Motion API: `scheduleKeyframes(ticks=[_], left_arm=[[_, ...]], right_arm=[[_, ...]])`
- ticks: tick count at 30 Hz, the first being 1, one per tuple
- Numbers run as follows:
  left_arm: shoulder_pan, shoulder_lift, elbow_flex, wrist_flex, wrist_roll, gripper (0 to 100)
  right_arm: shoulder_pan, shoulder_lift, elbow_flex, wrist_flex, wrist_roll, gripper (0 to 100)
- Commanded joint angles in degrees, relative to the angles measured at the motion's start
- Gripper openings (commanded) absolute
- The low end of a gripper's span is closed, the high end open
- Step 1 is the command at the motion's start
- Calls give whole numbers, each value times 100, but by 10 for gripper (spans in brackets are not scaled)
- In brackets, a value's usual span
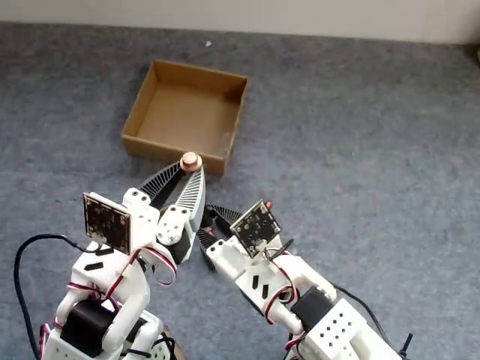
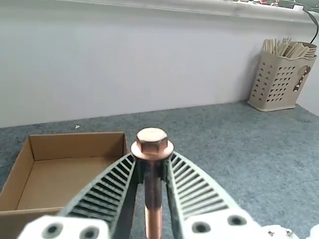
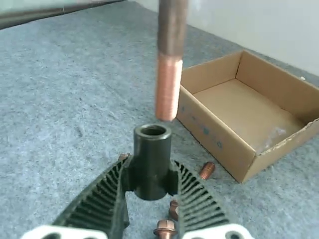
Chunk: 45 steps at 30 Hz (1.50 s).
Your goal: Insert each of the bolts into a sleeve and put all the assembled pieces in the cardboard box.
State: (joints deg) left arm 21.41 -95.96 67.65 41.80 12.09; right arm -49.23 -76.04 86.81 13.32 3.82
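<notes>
Left gripper (image 2: 152,162), just in front of the cardboard box's (image 1: 176,154) near wall, was clamped on a copper bolt (image 2: 152,144). The bolt stood upright, its hexagonal head above the fingertips and its threaded end pointing down. Right gripper (image 3: 149,169), slightly farther from the box, was closed around a black sleeve (image 3: 151,159) that stood upright, bore open upward. The bolt's threaded tip hung just above the bore, not touching it. One loose bolt (image 3: 207,170) lay on the grey carpet (image 1: 360,135) beside the box's near wall. Spare bolts (image 3: 164,230) lay farther out, beneath the right gripper.
</notes>
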Motion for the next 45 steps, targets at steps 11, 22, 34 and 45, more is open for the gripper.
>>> scheduleKeyframes(ticks=[11,22,34,45], left_arm=[[13,-75,-75,-132,62,5],[541,-655,-22,369,18,5],[426,-743,418,202,9,40],[-268,-752,259,299,26,159]], right_arm=[[198,-1182,-295,-127,26,5],[215,-1103,-321,-136,26,5],[224,-1112,-295,-127,26,5],[233,-1112,-259,-119,26,5]])
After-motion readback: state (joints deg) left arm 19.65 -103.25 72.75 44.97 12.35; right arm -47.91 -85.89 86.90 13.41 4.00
